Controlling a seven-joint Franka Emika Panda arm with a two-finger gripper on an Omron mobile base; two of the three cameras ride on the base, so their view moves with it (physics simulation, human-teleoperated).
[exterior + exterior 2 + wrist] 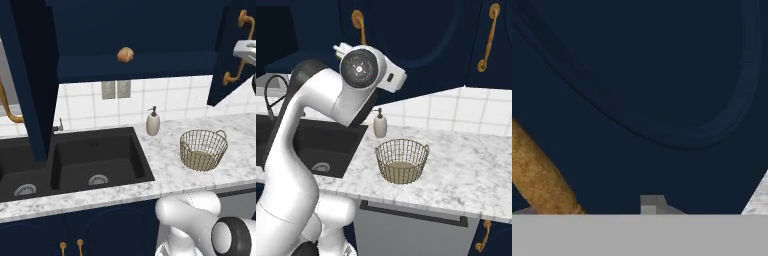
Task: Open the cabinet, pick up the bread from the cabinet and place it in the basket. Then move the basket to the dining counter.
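Note:
The navy wall cabinet (135, 30) stands open, its doors swung out to both sides. The bread (125, 54), a small golden-brown roll, lies on the cabinet's lower shelf. The wire basket (203, 149) (401, 161) sits upright on the marble counter right of the sink, with no roll inside. My gripper (242, 51) is up at the right-hand door (227, 65) (406, 40), close to its brass handle (239, 50) (537, 175). In the hand view one grey tip of the gripper (654, 204) shows at centre and one at the left edge, the jaws look apart, and the handle lies to the left, between them.
A cream soap dispenser (153, 122) (380, 125) stands between the black sink (75, 162) and the basket. The left door (30, 80) hangs out over the sink. My arm's elbow (359, 67) rises in front of the counter. Bare marble (466, 170) lies right of the basket.

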